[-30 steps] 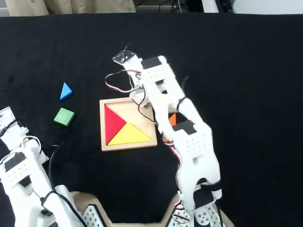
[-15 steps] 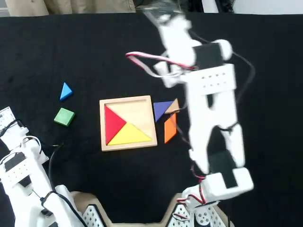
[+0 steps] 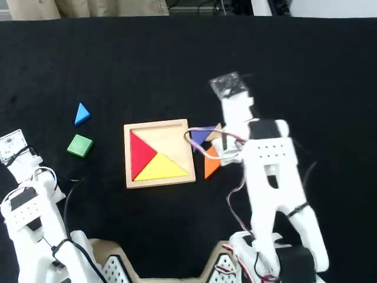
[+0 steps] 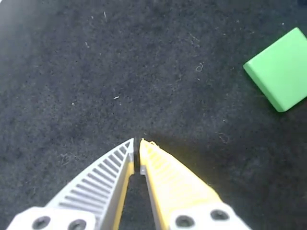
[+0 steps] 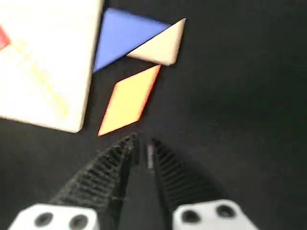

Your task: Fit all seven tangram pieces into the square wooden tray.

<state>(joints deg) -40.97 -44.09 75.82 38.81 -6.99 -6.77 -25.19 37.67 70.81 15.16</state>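
The square wooden tray holds a red triangle and a yellow triangle. Just right of it lie a dark blue triangle, a beige triangle and an orange parallelogram. In the right wrist view my right gripper is shut and empty, close to the orange parallelogram, with the blue triangle, beige triangle and tray beyond. A small blue triangle and a green square sit left of the tray. My left gripper is shut on nothing, short of the green square.
Black cloth covers the whole table. The right arm stands over the area right of the loose pieces. The left arm sits at the near left corner. Open cloth lies at the back and far right.
The right arm left the tray's back edge, swung up and to the right, then came to hover beside the pieces right of the tray. The left arm barely shifted.
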